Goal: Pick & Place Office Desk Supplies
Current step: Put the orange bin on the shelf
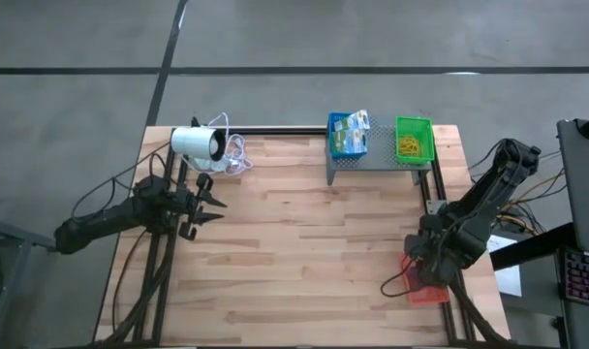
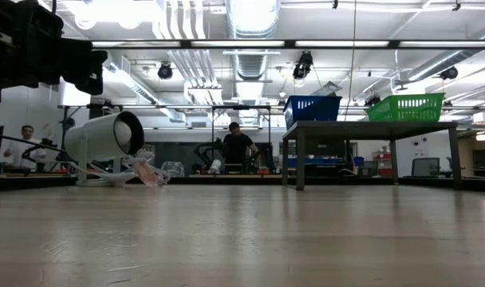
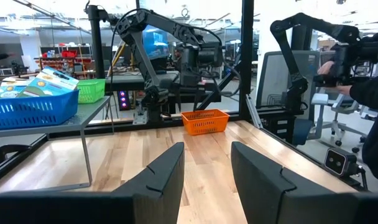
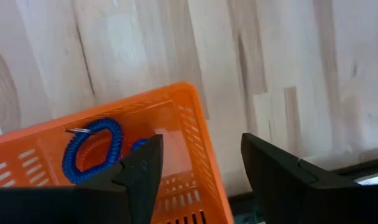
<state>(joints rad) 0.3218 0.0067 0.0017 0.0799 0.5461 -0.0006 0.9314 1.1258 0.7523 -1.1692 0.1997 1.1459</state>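
Hanging directly over the orange tray [image 4: 114, 143] at the table's near right corner, the right gripper [image 4: 198, 168] stands with its jaws about half open and nothing between them. Straight below the dark fingers [image 4: 142, 168], inside the tray, lies a blue coiled loop [image 4: 89, 146], with what looks like a second small blue piece just beside it, half hidden by one finger. The loop lies flat on the tray floor, a closed ring with no clear long axis, so the way it bears from the gripper matters more than any turn of the wrist: it sits down and a little to one side of the gap between the fingers, toward the tray's middle, not centred under it. The tray wall on the other side runs almost beneath the gap, so a straight descent would likely meet the rim before the loop.

Across the table, the left gripper [image 3: 207, 180] hovers near the left edge, just in front of the white cylinder [image 1: 198, 143], its jaws parted by a moderate gap and empty. It points across the boards toward the orange tray, well apart from it. By this layout the right arm is plainly the nearer one to the loop. On the grey stand [image 1: 377, 163] at the far edge, the blue tray [image 1: 331, 143] holds green-and-white packets [image 1: 350, 128] and the green tray [image 1: 414, 123] holds yellow rubber bands [image 1: 409, 146].
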